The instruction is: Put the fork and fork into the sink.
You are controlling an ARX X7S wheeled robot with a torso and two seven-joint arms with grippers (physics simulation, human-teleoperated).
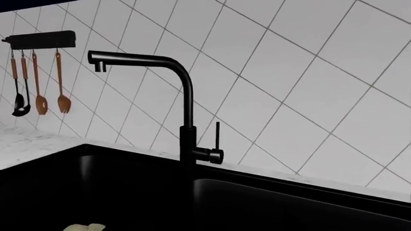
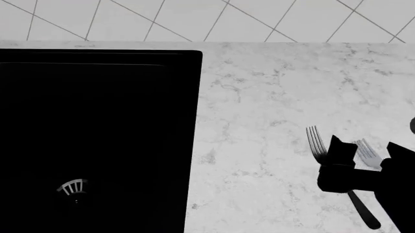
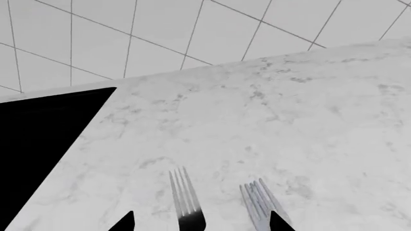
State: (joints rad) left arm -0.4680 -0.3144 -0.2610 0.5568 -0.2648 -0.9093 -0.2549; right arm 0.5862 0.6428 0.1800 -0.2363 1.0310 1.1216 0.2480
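Note:
Two forks lie side by side on the marble counter to the right of the sink [image 2: 188, 97]. The longer dark fork [image 2: 317, 142] [image 3: 186, 206] points its tines at the wall. The shorter pale fork [image 2: 368, 154] [image 3: 258, 204] lies just right of it. My right gripper [image 2: 363, 145] [image 3: 200, 222] hovers open over both. In the right wrist view the dark fork's neck runs between the fingertips [image 3: 124, 222], and the pale fork lies just inside the other tip. The black sink [image 1: 270, 202] has a silvery drain grate [image 2: 73, 187]. My left gripper is out of view.
A black faucet [image 1: 186, 110] with a side lever stands on the sink's back rim. Utensils hang from a black rail [image 1: 42, 41] on the tiled wall. A small pale shape [image 1: 83, 227] shows low in the basin; I cannot tell what it is.

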